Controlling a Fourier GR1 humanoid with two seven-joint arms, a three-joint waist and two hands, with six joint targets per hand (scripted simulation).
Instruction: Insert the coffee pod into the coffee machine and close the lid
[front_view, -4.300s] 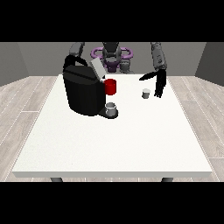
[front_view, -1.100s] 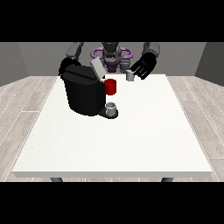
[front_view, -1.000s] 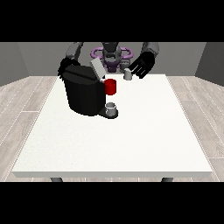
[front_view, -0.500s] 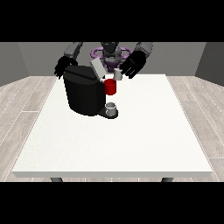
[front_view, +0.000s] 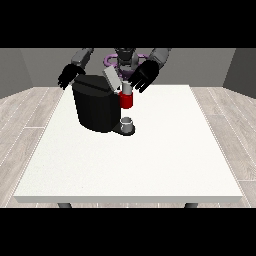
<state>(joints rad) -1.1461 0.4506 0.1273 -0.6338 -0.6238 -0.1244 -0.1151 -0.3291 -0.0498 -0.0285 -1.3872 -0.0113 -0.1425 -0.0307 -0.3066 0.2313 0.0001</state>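
One coffee pod (front_view: 127, 88), grasped by the hand at the view's right (front_view: 143, 76), had just arrived above the coffee machine (front_view: 97, 102), lid (front_view: 112, 78) open; other hand (front_view: 67, 77) released.

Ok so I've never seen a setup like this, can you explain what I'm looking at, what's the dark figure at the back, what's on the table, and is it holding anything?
You are looking from across a large white table at a humanoid robot, small at the top, reaching both arms towards the camera. On the table stands a black coffee machine with a red front part, its grey lid tilted up. A small grey cup sits on the machine's base. The hand at the view's right is over the red part with a small pale coffee pod just below it; its fingers seem to be curled round the pod. The hand at the view's left hangs beside the machine's back corner with relaxed fingers, holding nothing.
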